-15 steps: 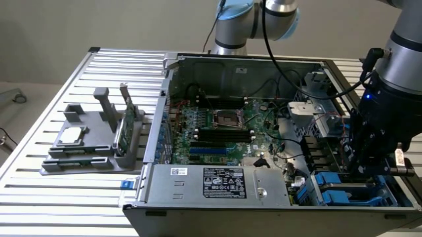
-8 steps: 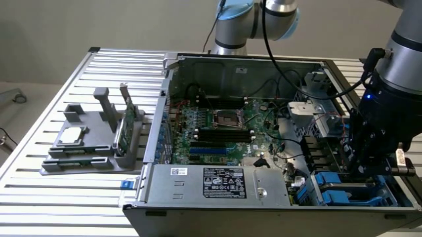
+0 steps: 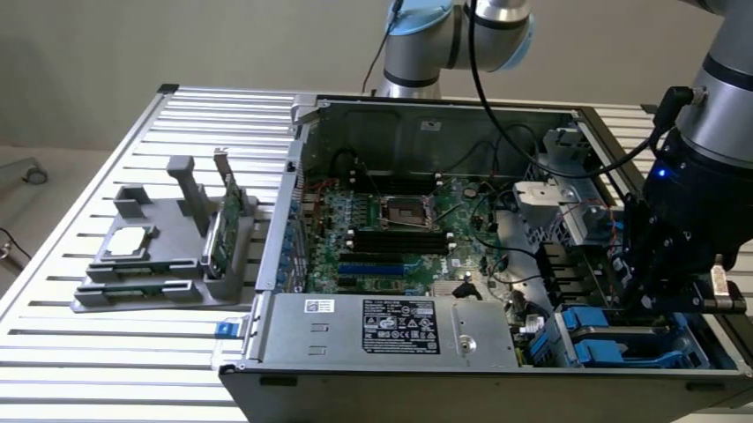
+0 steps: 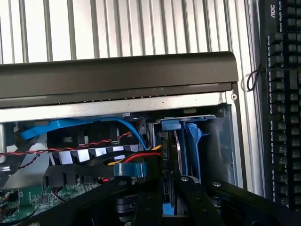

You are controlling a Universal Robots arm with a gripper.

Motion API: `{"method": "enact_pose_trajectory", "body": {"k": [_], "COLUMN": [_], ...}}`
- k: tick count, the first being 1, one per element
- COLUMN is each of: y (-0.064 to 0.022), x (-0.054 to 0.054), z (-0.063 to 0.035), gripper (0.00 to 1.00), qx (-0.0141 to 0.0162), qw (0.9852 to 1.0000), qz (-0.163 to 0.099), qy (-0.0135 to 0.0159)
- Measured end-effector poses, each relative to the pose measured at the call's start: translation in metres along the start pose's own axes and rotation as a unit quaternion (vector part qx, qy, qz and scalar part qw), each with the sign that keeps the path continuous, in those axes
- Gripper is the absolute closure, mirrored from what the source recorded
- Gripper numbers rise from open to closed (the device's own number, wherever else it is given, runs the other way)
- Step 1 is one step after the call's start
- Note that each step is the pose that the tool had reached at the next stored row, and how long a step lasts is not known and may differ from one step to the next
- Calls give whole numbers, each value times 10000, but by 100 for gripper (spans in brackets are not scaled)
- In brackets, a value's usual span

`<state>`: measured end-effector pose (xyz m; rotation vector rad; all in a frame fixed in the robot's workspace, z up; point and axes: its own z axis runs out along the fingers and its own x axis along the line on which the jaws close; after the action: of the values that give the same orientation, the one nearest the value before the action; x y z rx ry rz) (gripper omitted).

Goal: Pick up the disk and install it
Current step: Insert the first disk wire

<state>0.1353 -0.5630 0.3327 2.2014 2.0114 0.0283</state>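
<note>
At the PC case's (image 3: 389, 352) drive bay, gripper (image 4: 164, 197) clamped on blue-framed disk (image 4: 188, 146), upright in slot.

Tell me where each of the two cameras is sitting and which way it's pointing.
Exterior view: off the arm, raised, looking down at the open computer case on a slatted table; the arm and its gripper reach in at this view's right.
Wrist view: on the wrist, looking past the gripper into the drive bay, where the blue-framed disk stands on edge; a keyboard lies beyond the case.
Shared: the case, the table, the gripper and the blue drive bay.
</note>
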Motion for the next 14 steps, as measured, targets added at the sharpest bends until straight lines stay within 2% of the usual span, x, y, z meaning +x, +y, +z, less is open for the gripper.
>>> {"method": "enact_pose_trajectory", "body": {"k": [7, 14], "y": [3, 21], "x": [0, 2], "z": [1, 3], "gripper": [83, 83], "qx": [40, 108], "qw": [10000, 9998], "qz": [-84, -140], "qy": [7, 7]}}
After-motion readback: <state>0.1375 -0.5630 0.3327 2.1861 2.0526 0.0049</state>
